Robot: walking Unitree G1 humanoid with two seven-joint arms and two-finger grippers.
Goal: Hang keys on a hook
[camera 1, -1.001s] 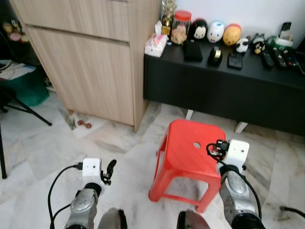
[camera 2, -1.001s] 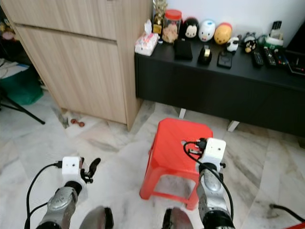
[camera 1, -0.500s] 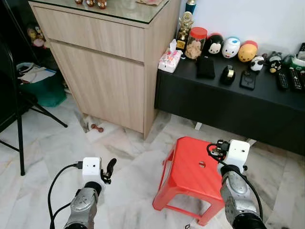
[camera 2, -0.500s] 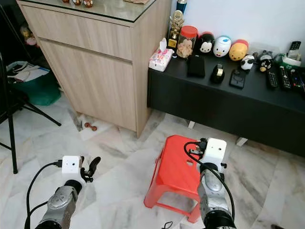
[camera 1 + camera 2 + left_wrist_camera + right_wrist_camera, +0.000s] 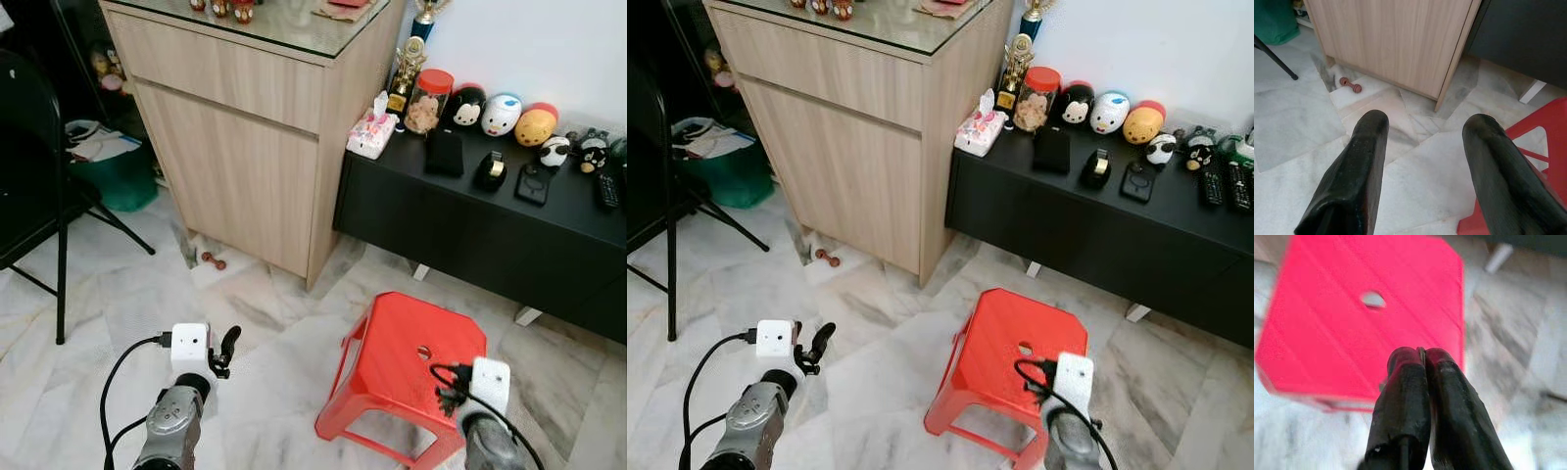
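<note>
My right gripper (image 5: pixel 1421 355) points down over the red plastic stool (image 5: pixel 1352 328). Its fingers are shut, and a thin grey edge, seemingly part of the keys (image 5: pixel 1421 350), is pinched at the tips; the rest is hidden. In the left eye view the right wrist's white camera block (image 5: pixel 487 385) sits low over the stool's (image 5: pixel 411 357) near right corner. My left gripper (image 5: pixel 1422 127) hangs open above the marble floor with nothing between its fingers (image 5: pixel 228 345).
A tall wooden cabinet (image 5: pixel 235 127) stands ahead on the left, and a low black console (image 5: pixel 490 215) with figurines and remotes runs along the wall on the right. A black folding chair (image 5: pixel 34 137) and a green bin (image 5: pixel 113 181) are at far left. A small red-brown object (image 5: pixel 213 261) lies by the cabinet's foot.
The camera has lifted and turned, so the cabinet top and the chair have come into view. My right wrist has sunk lower in the picture; the left arm has risen with the camera.
</note>
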